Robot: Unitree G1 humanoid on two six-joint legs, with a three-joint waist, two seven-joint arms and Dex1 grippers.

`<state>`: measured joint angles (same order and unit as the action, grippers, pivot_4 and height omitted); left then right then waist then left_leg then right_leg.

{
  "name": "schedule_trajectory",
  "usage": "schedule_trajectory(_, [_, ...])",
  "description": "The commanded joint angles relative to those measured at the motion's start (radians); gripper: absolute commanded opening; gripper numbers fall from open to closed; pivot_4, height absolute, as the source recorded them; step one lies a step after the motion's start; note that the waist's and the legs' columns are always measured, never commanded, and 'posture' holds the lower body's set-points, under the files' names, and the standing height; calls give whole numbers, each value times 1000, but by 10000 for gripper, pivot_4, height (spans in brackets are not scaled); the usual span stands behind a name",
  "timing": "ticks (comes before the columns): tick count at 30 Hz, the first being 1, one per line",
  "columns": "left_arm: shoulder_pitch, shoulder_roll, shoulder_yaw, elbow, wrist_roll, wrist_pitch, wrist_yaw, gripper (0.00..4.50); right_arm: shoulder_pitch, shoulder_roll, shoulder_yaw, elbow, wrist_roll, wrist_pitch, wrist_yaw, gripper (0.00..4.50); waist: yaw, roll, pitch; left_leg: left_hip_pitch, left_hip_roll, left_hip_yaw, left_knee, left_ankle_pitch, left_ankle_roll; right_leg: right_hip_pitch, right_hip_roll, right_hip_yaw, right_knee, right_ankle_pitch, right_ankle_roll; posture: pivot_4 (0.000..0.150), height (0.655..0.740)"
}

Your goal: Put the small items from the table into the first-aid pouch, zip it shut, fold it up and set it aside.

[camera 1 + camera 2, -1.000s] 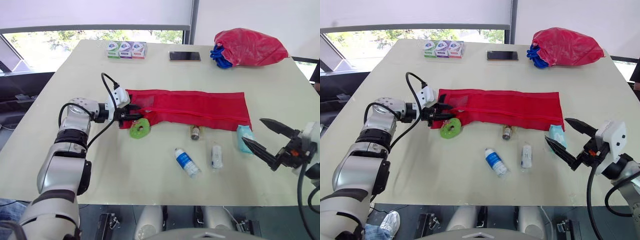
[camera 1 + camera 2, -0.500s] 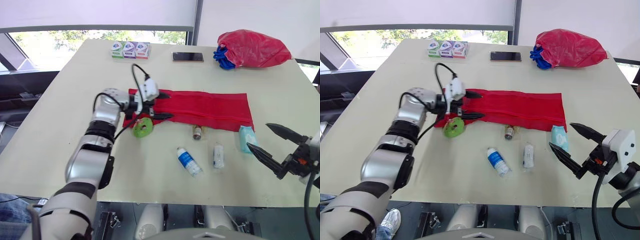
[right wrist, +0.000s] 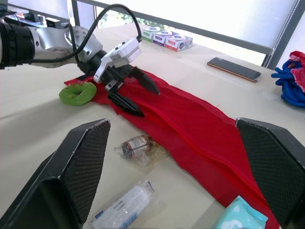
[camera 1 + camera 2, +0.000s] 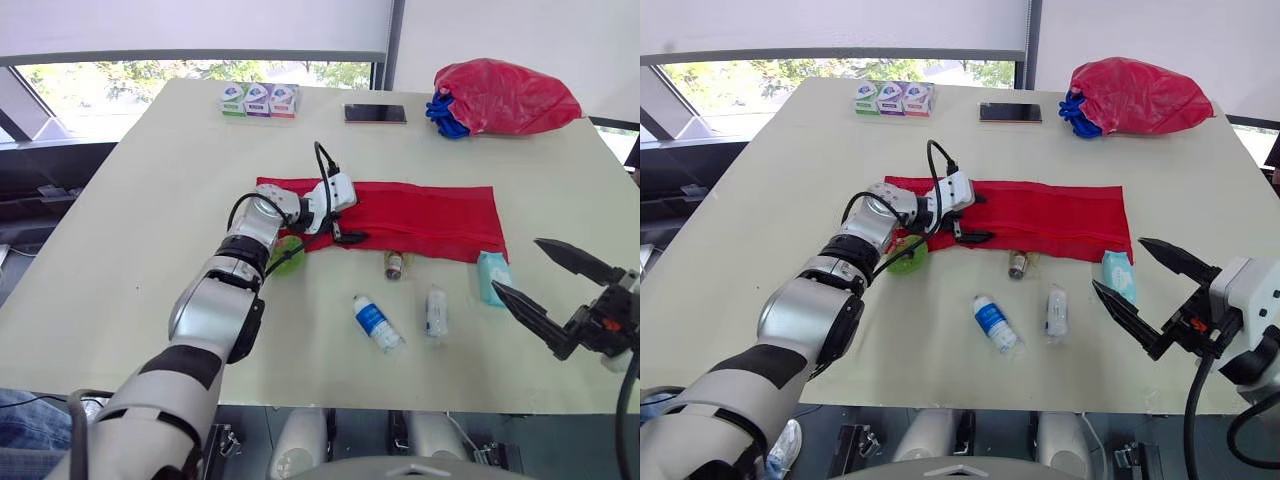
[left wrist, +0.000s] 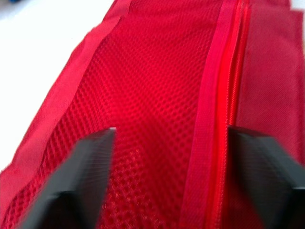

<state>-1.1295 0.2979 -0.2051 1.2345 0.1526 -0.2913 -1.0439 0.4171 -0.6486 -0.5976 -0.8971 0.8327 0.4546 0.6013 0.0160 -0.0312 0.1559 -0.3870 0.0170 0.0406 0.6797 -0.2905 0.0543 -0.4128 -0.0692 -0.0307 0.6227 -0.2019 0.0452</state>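
The left pincer (image 4: 344, 218) is wide open over the long red mesh pouch (image 4: 425, 212), maybe to find its zip. The right pincer (image 4: 520, 266), wide too, hangs near the small light-blue packet (image 4: 489, 277).

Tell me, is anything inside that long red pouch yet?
Through the mesh of the red pouch, between the open fingers of the left gripper, nothing shows, and it lies flat. Its cloth hides the rest.

pouch (image 5: 157, 119): red cloth, coarse open mesh panel, smooth woven tape beside the zipper (image 5: 229, 95). table (image 4: 140, 250): smooth, matt. wrapped bottle (image 4: 378, 323): glossy clear plastic film.
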Motion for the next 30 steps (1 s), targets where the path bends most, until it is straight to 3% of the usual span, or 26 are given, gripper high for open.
schedule_trajectory(1, [-44, -14, 27, 6, -16, -9, -5, 20243, 12, -3, -33, -46, 20, -15, -19, 45000, 1, 0, 0, 0, 0, 0, 0, 0, 0, 0, 0, 0, 0, 0, 0, 1500, 7400])
schedule_trajectory(2, [-45, -15, 25, 9, -12, -14, -7, 19531, 16, -3, -32, -48, 19, -16, -21, 45000, 1, 0, 0, 0, 0, 0, 0, 0, 0, 0, 0, 0, 0, 0, 0, 1500, 7400])
schedule_trajectory(7, [-42, -19, 27, 19, -2, -20, -7, 288, 21, -10, -28, -48, 22, -18, -26, 45000, 0, 0, 0, -1, 0, -1, 1, 0, 0, 0, 0, -1, 0, 0, 0, 1500, 7400])
schedule_trajectory(18, [-31, -17, 39, 27, -9, -23, 6, 288, -14, -64, 72, -46, 2, 15, -10, 45000, 0, 0, 0, -1, 0, -2, 3, 0, 0, 0, 0, -1, 1, 1, -1, 1500, 7400])
schedule_trajectory(30, [-21, -11, 57, 31, -8, -4, -65, 288, -161, -117, 530, -40, -209, 51, 19, 45000, -1, 0, 0, -3, 0, -5, 6, 0, 0, 0, 0, -4, 2, 1, -2, 1500, 7400])
